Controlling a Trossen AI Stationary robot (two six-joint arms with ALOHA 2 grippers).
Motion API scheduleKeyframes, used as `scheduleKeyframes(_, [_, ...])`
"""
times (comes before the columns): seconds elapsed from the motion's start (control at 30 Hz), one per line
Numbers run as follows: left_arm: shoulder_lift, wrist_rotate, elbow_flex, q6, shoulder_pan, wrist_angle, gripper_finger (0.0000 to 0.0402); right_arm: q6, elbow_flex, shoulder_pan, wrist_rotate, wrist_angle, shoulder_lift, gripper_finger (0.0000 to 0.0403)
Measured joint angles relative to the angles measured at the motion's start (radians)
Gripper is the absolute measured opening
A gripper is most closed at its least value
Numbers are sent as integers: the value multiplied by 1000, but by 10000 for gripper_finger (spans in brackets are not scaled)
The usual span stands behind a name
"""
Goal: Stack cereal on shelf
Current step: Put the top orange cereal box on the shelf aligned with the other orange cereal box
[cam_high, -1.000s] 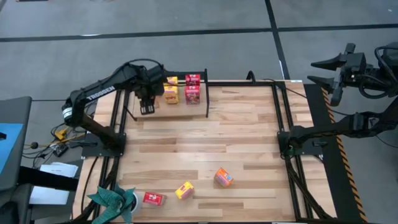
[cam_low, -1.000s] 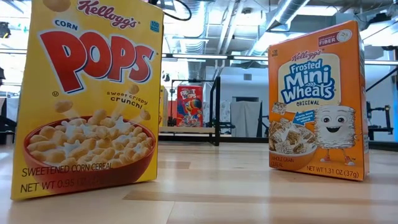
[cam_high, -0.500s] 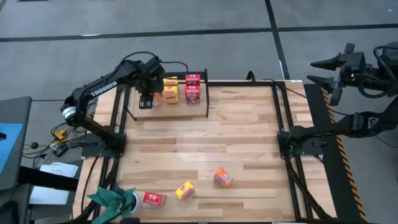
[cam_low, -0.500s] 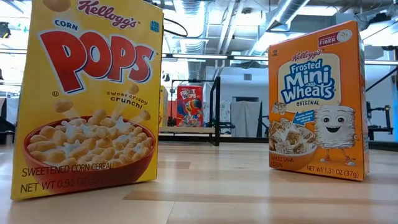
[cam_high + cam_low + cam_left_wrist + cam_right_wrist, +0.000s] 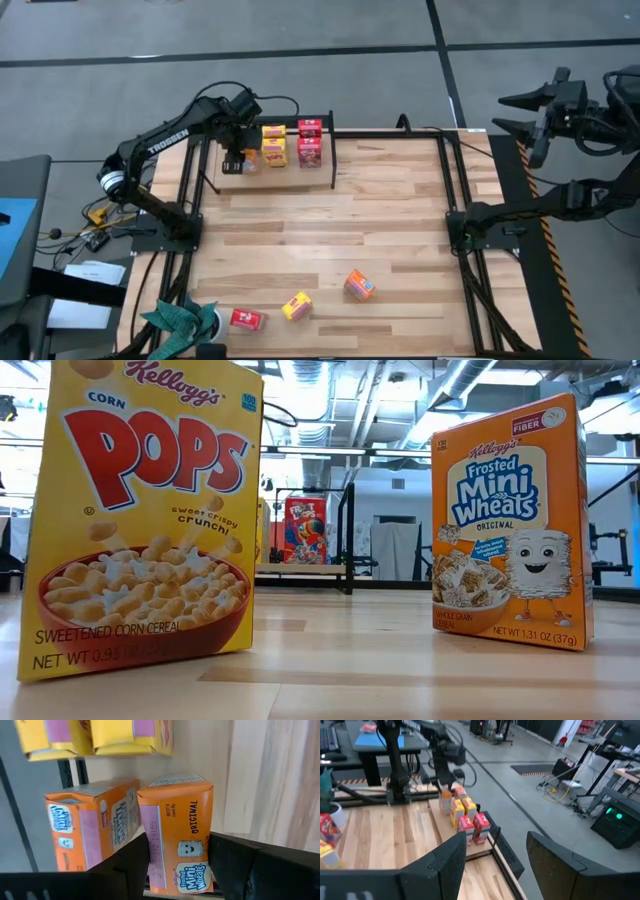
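My left gripper [image 5: 236, 160] [image 5: 177, 857] is at the shelf [image 5: 290, 173], a black-framed wooden board in the table's far left corner, and is shut on an orange Mini Wheats cereal box [image 5: 177, 840]. Right beside that box stands another orange box [image 5: 90, 827], with yellow boxes [image 5: 95, 737] to the right. The high view shows yellow [image 5: 273, 132], orange [image 5: 273, 153] and red boxes [image 5: 310, 140] on the shelf. Three more boxes lie near the table's near edge: red [image 5: 247, 319], yellow [image 5: 296, 305], orange [image 5: 359, 285]. My right gripper [image 5: 520, 112] [image 5: 495, 845] waits open, off the table's right. My left gripper pinches the orange Mini Wheats box between its two fingers [image 5: 127, 865], one on each side of the box's end nearest the wrist [image 5: 175, 870]. The fingers come from above, pointing down at the shelf. Whether the box's far end rests on the shelf board, I cannot tell.
In the low view a yellow Corn Pops box [image 5: 140, 510] and an orange Mini Wheats box [image 5: 510, 525] stand close to the camera, with a red box [image 5: 305, 530] on the shelf far behind. A teal object [image 5: 185, 320] sits at the near left corner. The table's middle [image 5: 320, 220] is bare wood.
My left gripper has moved a short way toward the table's far edge, carrying the orange box in over the shelf next to the boxes standing there. It has stayed shut on the box.
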Motion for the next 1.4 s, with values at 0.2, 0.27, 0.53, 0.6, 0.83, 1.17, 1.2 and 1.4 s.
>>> scheduleKeyframes(0.2, [0,-3,-44,31,7,56,171,0,0,0,2,49,0,232])
scheduleKeyframes(0.27, [0,-4,-45,36,9,68,171,0,0,0,2,57,0,232])
scheduleKeyframes(0.53, [-1,1,-45,67,49,64,171,-11,0,0,2,55,0,232])
scheduleKeyframes(0.6, [-1,3,-45,68,57,84,171,-13,0,0,2,55,0,232])
scheduleKeyframes(0.83, [-1,37,-45,85,65,112,171,-18,0,0,2,59,0,232])
scheduleKeyframes(1.17, [-1,40,-45,107,65,107,171,-19,0,0,2,60,0,232])
scheduleKeyframes(1.2, [-1,41,-45,104,65,108,171,-19,0,0,2,61,0,232])
scheduleKeyframes(1.4, [-1,51,-45,99,74,101,171,-19,0,0,2,71,0,232])
